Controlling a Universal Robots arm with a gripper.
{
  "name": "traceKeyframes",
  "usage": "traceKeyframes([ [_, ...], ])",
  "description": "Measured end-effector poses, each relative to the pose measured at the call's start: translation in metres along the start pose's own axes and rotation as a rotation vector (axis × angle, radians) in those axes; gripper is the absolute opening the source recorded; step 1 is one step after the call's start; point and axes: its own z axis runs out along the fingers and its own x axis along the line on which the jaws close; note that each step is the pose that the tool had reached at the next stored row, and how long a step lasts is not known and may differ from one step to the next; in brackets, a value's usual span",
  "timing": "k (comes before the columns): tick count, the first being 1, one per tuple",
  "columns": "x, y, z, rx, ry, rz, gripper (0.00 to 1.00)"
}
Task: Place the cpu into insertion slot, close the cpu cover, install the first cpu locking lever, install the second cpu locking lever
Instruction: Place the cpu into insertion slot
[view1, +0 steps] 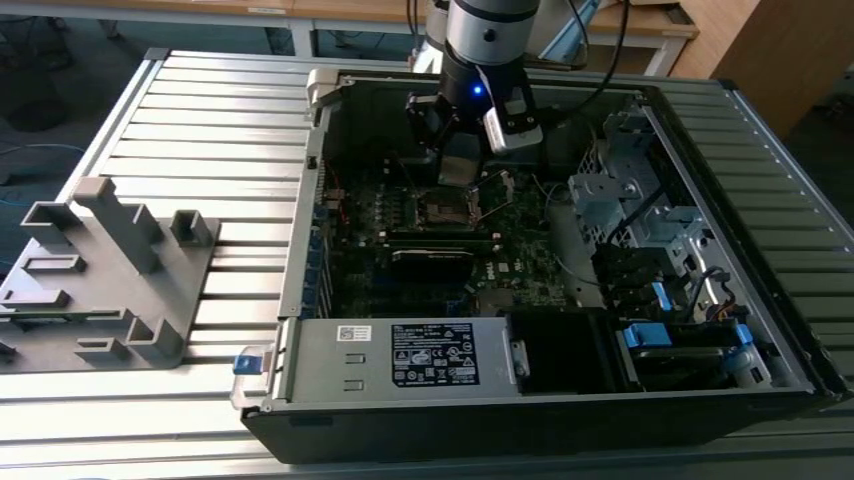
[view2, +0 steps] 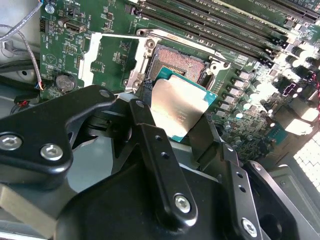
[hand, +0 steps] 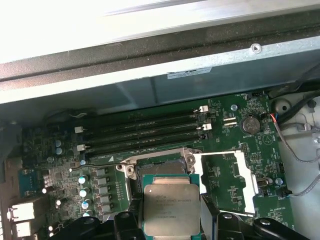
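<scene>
Exterior view, far left: grey plastic fixture (view1: 107, 270) sits on the slatted metal table (view1: 200, 110). Centre: open computer case (view1: 304, 260) lying on its side, green motherboard (view1: 427, 250) inside. Lower centre: power supply (view1: 400, 355) with a white label. Upper centre: arm reaches down into the case, gripper (view1: 458, 170) just above the insertion slot (view1: 445, 207). Exterior view's right: drive bays (view1: 627, 200), blue clips below them.

In both wrist views the 2 black fingers (view2: 150, 135) (hand: 132, 220) of the gripper (view2: 172, 117) (hand: 171, 220) are pinching the cpu (view2: 182, 105) (hand: 171, 207) by 2 opposite edges, silvery top facing the cameras. The cpu hangs at the near edge of the insertion slot (view2: 180, 65) (hand: 160, 167), not seated, bare contact field showing beyond it. Cannot tell if it touches the socket frame.

The cpu cover (view2: 90, 55) (hand: 222, 156) is swung open, lying beside the slot, board visible through its window. Coin battery (view2: 65, 81) (hand: 250, 124) is near the cover. 4 long memory slots (view2: 210, 20) (hand: 145, 132) run along the slot's far side.
</scene>
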Motion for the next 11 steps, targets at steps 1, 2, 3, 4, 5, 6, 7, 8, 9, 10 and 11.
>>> traceKeyframes([
  [1,0.0,0.0,0.0,0.0,0.0,0.0,0.54],
  [2,0.0,0.0,0.0,-0.0001,-0.0004,0.004,0.54],
  [3,0.0,0.0,0.0001,-0.0003,-0.001,0.012,0.54],
  [4,0.0,0.0,0.0001,-0.0005,-0.0019,0.023,0.54],
  [5,0.0,0.0,0.0001,-0.0007,-0.0031,0.037,0.54],
  [6,0.0,0.0,0.0002,-0.001,-0.0046,0.055,0.54],
  [7,0.0,0.0,0.0002,-0.0014,-0.0061,0.074,0.54],
  [8,0.0,0.0,0.0003,-0.0018,-0.0076,0.092,0.54],
  [9,0.0,0.0,0.0003,-0.0021,-0.0086,0.104,0.54],
  [10,0.0,0.0,0.0003,-0.0021,-0.0086,0.105,0.54],
  [11,0.0,0.0,0.0003,-0.0021,-0.0087,0.105,0.54],
])
